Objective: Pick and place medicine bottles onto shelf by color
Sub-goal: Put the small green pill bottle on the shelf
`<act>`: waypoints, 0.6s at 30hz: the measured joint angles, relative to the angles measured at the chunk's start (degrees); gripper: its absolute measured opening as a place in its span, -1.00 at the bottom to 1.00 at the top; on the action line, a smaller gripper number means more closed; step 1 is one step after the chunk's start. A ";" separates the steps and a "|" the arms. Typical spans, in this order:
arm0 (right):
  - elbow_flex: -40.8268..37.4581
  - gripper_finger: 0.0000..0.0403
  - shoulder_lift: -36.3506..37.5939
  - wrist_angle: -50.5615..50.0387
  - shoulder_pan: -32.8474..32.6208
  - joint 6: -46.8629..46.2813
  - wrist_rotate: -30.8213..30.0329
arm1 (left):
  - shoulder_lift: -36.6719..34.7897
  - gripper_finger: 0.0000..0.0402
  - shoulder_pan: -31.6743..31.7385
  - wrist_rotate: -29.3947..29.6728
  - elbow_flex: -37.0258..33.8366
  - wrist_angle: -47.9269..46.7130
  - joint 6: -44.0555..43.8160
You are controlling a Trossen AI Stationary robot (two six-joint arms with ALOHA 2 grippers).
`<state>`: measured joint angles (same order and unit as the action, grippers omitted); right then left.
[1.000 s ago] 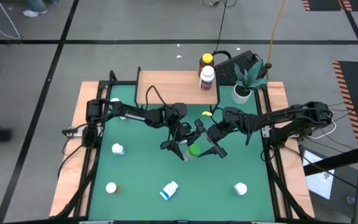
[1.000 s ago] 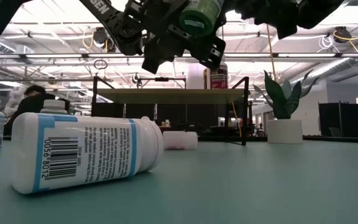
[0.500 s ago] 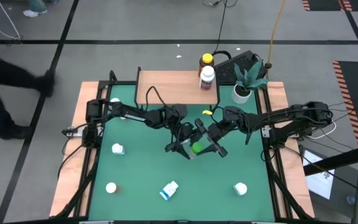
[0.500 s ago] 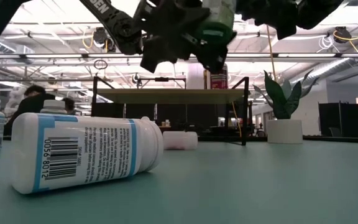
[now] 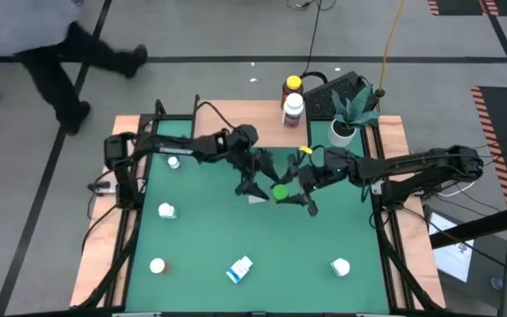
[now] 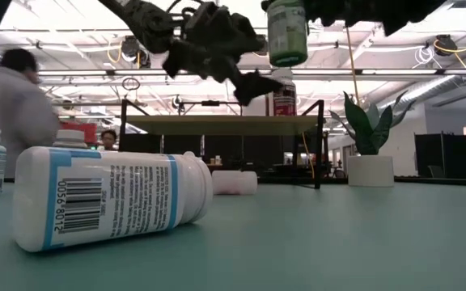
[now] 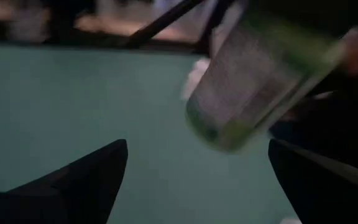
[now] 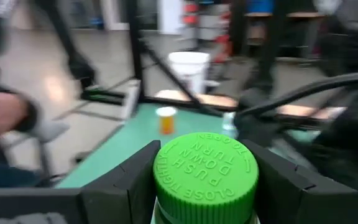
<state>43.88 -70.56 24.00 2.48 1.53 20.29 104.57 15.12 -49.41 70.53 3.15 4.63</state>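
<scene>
Right gripper (image 5: 294,191) is clutching the green-capped bottle (image 5: 281,192); left gripper (image 5: 255,179) beside it is released; shelf (image 5: 236,121) placement follows.

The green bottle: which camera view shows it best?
The low view: the green bottle hangs upright in the right claw, side on. The right wrist view shows only its green cap; the high view a small green spot; the left wrist view a blur.

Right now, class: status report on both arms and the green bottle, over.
Right gripper shut on green bottle, mid-air. Left gripper open beside it. Shelf holds two bottles.
</scene>
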 joint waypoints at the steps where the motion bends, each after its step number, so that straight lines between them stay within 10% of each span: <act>1: 0.00 0.00 1.02 -1.28 -0.19 0.30 -2.90 | -1.06 0.95 -0.01 3.13 -0.04 -2.53 0.53; 12: 0.00 0.00 5.92 -1.88 2.89 8.76 -43.69 | -15.33 0.94 -0.73 48.14 -0.20 -24.61 -3.47; 18: 0.00 0.00 3.97 -3.44 11.83 8.80 -36.97 | -23.15 0.94 -2.88 57.34 -4.20 -22.86 -4.93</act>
<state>43.88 -66.59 20.56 14.32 10.33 -16.68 81.42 12.25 7.93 66.33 -19.71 -0.31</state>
